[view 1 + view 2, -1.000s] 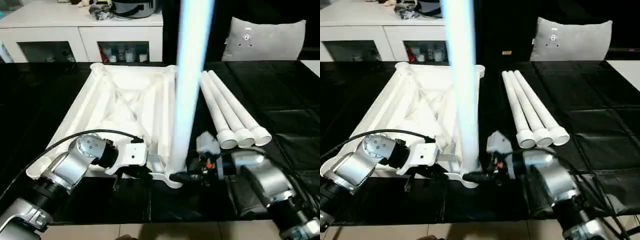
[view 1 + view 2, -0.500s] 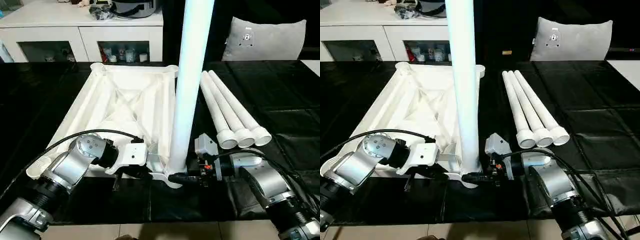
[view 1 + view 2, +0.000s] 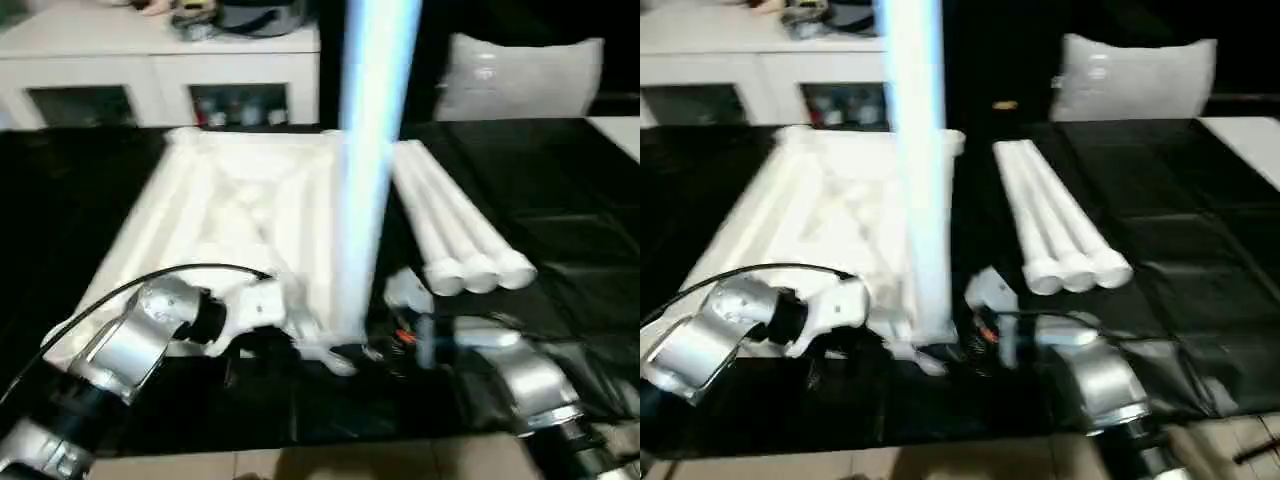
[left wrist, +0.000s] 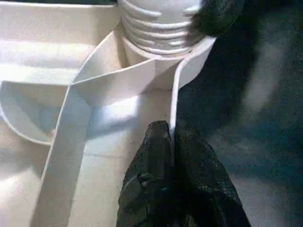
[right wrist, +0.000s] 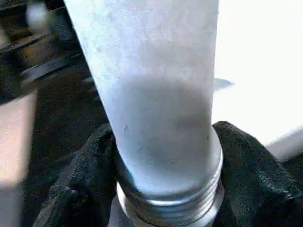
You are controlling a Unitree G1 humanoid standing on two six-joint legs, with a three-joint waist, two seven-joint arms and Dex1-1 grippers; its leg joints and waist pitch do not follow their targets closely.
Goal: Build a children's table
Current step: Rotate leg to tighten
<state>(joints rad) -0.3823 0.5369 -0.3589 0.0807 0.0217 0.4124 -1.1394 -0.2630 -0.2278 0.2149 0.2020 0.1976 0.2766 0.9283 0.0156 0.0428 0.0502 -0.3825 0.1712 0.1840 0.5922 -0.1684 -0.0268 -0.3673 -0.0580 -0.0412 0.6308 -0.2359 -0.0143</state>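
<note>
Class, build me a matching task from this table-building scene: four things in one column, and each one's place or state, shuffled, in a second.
Things:
1. upright leg
2. three spare legs
3. left gripper
4. right gripper

Places or states:
A. lying side by side on the black surface
B. shut on the tabletop's thin rim
C. standing in a corner socket
D. fingers either side of the leg's threaded base

Pairs: 1-C, 2-A, 3-B, 4-D

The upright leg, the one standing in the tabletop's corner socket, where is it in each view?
Left eye: upright leg, centre, rising from the near corner.
Right eye: left of centre.
Left wrist: its threaded base in the corner socket.
Right wrist: between the right gripper fingers.
Shared landmark: that socket.
</note>
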